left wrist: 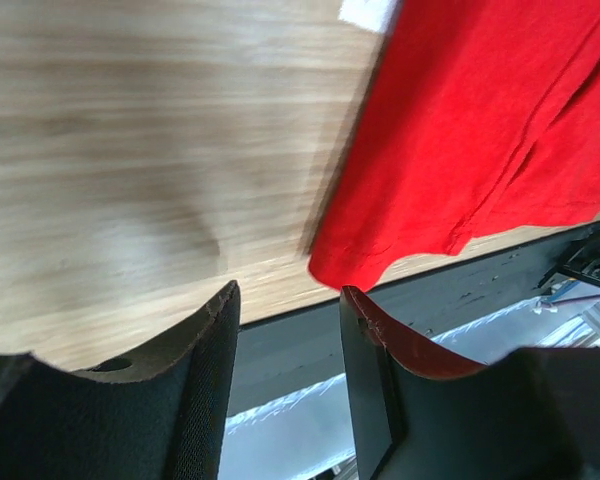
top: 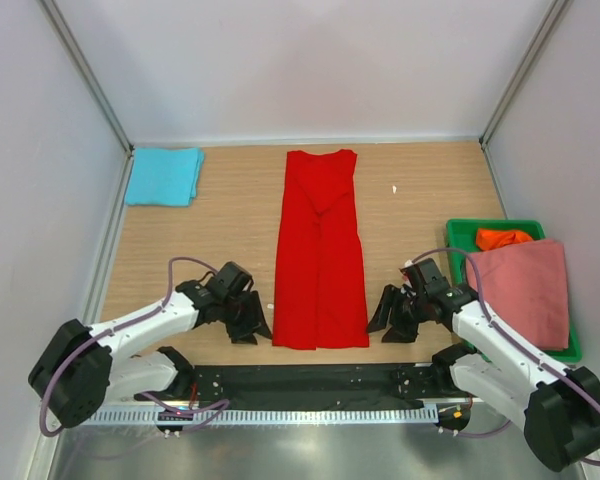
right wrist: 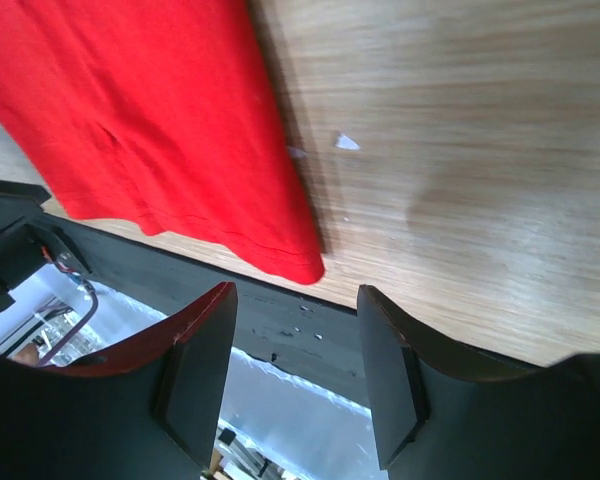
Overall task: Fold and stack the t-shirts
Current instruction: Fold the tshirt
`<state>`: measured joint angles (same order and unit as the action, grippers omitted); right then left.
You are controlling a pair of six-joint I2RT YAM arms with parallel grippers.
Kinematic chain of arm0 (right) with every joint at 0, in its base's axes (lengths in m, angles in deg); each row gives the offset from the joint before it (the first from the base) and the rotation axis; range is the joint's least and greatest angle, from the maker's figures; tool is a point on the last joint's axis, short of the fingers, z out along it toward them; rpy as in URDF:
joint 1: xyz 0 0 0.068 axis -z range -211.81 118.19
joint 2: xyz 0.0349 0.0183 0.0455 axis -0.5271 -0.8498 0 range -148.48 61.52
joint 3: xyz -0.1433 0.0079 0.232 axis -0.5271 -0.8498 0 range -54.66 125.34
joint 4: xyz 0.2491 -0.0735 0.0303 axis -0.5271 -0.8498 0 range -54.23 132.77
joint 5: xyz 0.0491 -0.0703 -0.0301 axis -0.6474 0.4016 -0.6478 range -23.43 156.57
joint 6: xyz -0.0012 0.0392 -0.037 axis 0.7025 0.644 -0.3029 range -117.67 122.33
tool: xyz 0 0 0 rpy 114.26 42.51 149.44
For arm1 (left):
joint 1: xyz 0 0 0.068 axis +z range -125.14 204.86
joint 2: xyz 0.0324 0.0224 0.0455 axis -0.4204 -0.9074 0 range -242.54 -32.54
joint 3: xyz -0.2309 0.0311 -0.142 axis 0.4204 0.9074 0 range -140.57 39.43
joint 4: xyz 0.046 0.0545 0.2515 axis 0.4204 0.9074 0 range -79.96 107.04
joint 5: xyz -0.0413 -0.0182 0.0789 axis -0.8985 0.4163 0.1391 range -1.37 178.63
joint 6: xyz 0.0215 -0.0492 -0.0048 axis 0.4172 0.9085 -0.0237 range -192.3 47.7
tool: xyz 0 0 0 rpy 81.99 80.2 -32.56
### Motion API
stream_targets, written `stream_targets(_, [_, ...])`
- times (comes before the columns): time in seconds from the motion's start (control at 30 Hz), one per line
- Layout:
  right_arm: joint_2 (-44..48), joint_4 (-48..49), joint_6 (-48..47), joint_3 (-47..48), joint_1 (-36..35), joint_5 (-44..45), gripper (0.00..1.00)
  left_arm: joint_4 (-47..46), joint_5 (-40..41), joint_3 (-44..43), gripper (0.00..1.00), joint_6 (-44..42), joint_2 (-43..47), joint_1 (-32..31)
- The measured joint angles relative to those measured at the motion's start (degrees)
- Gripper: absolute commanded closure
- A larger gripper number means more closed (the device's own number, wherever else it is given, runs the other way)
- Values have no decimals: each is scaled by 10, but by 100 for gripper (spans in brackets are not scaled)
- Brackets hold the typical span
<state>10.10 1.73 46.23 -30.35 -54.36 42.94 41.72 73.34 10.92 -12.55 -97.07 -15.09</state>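
Turquoise tee folded at far-left of tabletop; left tool, jaws apart, empty, beside near-left corner of red tee, a long flat strip at centre; right tool likewise by near-right corner; green crate holds orange tee, salmon tee draped over.
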Motion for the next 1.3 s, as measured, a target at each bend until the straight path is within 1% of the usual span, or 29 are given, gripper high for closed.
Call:
stream_targets(0.2, [-17,46,1,-9,0,-20,46,-45,-4,-1,53,-5,-35,2])
stream_targets(0.4, [-47,70,1,-31,-3,-27,50,-59,-20,-9,55,-12,-75,3])
stream_targets(0.73, [-85,109,1,-37,-17,-40,51,-97,-48,-10,56,-14,-98,3])
stream_targets(0.9, [-99,126,2,-37,-23,-50,52,-128,-81,-9,60,-10,-124,3])
stream_targets(1.2, [-101,146,14,-45,-28,-56,56,-136,-86,-1,62,1,-122,4])
stream_targets(1.27, [-101,155,18,-50,-30,-61,58,-137,-86,1,65,1,-121,4])
stream_targets(1.3, [-101,159,21,-52,-30,-63,59,-137,-86,2,71,2,-121,4])
